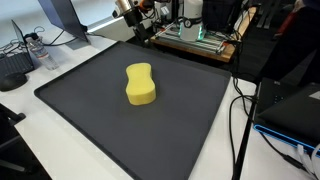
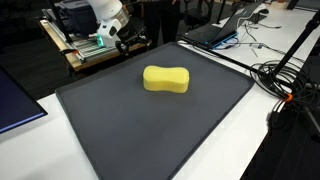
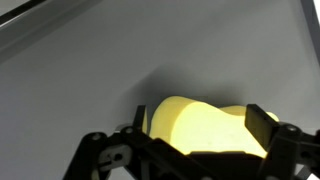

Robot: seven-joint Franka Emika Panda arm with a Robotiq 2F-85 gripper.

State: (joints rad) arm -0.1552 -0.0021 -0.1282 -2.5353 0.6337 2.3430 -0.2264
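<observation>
A yellow, peanut-shaped sponge lies flat near the middle of a dark grey mat; it also shows in the other exterior view. My gripper hangs near the sponge, as the wrist view shows. In the wrist view the sponge appears framed between my two black fingers, which are spread wide apart. The gripper is open and holds nothing.
The mat lies on a white table. A wooden rack with electronics stands behind the mat. Cables run along one side, with laptops and cables nearby. A bottle stands at the far left.
</observation>
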